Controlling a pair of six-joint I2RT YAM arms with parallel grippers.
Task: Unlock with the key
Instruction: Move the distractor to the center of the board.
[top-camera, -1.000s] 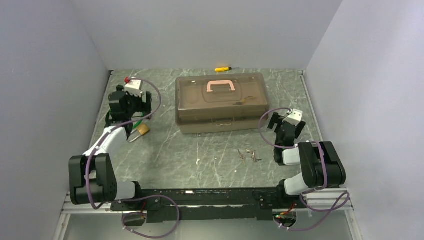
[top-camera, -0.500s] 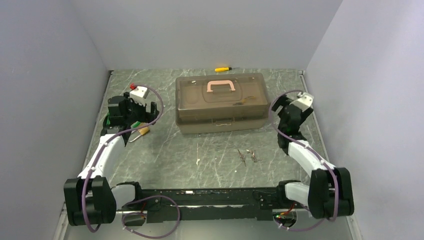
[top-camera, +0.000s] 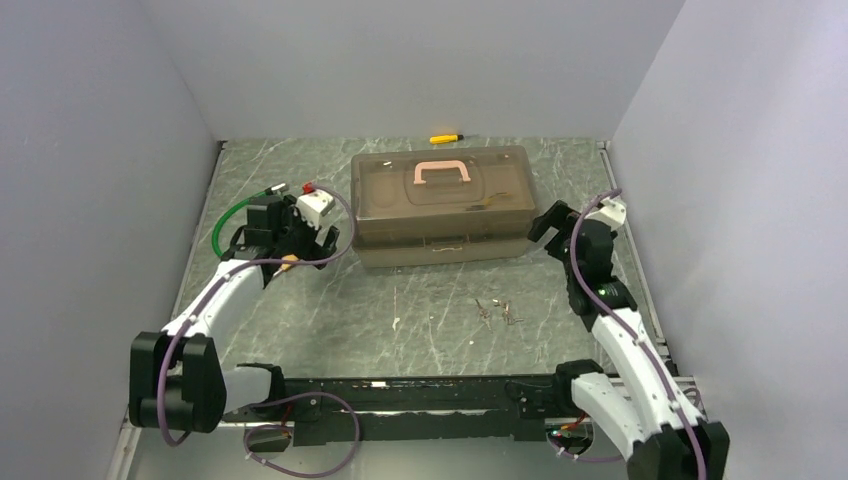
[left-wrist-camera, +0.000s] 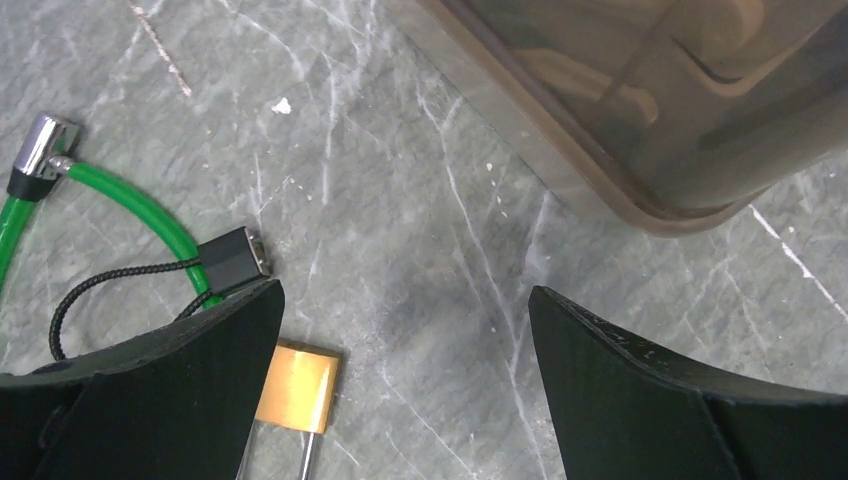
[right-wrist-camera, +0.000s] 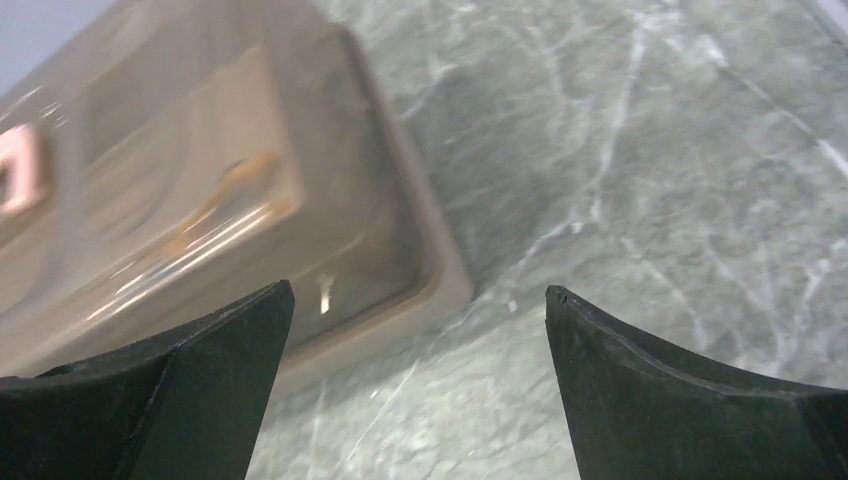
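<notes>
The key (top-camera: 498, 312) lies in a small bunch of thin silver keys on the marble table, front of centre, with no gripper near it. The brass padlock (left-wrist-camera: 300, 385) lies flat beside my left gripper's left finger (left-wrist-camera: 180, 380), not between the jaws; in the top view the padlock (top-camera: 288, 264) peeks out under the left arm. My left gripper (top-camera: 305, 243) (left-wrist-camera: 405, 300) hangs open over bare table by the toolbox's left front corner. My right gripper (top-camera: 552, 225) (right-wrist-camera: 418, 295) is open and empty at the toolbox's right end.
A brown translucent toolbox (top-camera: 440, 205) (left-wrist-camera: 640, 100) (right-wrist-camera: 200, 200) with a pink handle stands mid-table. A green cable (top-camera: 228, 215) (left-wrist-camera: 140, 205) loops at the left. A yellow-handled screwdriver (top-camera: 445, 138) lies at the back wall. Grey walls close in both sides.
My left gripper swung right from above the padlock toward the toolbox's left corner. The right arm rose, lifting its gripper by the toolbox's right end. Both stayed open.
</notes>
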